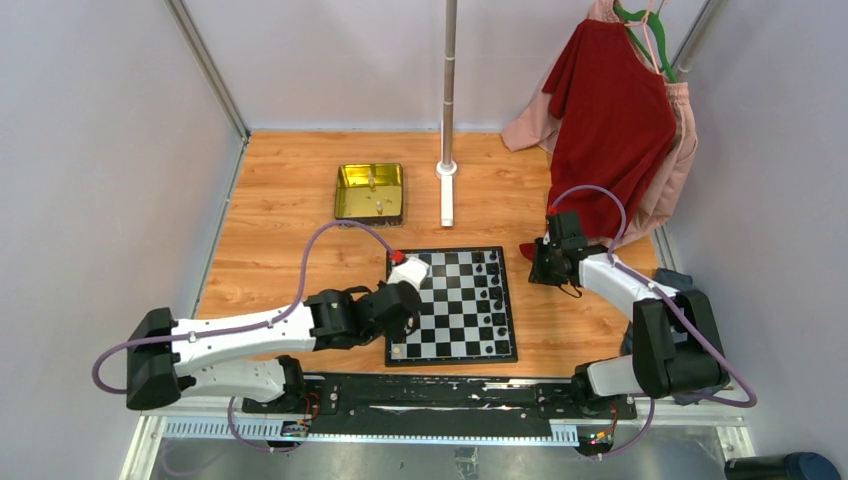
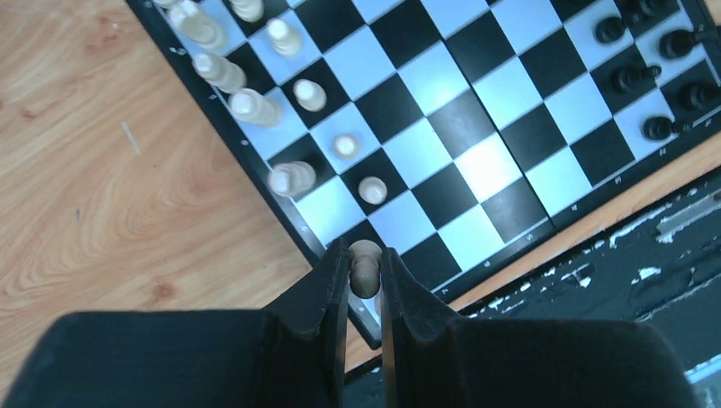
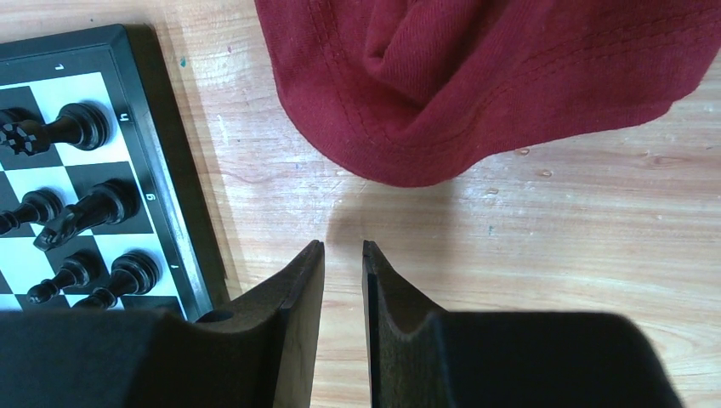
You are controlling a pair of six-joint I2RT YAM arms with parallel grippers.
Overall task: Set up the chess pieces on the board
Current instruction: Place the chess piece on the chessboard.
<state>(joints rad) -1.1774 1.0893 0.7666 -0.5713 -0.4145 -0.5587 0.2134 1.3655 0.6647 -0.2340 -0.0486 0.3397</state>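
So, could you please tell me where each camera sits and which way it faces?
Top external: fixed high at the near side, looking down on table, board, left arm, right arm.
Left wrist: on the left arm, looking down past the left pincer, shut on a pale chess piece, at the board's corner.
Right wrist: looking down past the open right pincer at table and red cloth.
Shared: all three show the board.

A robot lab cell: grey panel walls point(image 1: 90, 150), metal frame posts point(image 1: 208, 70), a mounting rail point(image 1: 450, 388) edging the wooden table point(image 1: 290, 215).

Left arm point(image 1: 240, 335) reaching inward, left hand point(image 2: 366, 268) pinched, right arm point(image 1: 620, 280) bent, right hand point(image 3: 343, 251) parted
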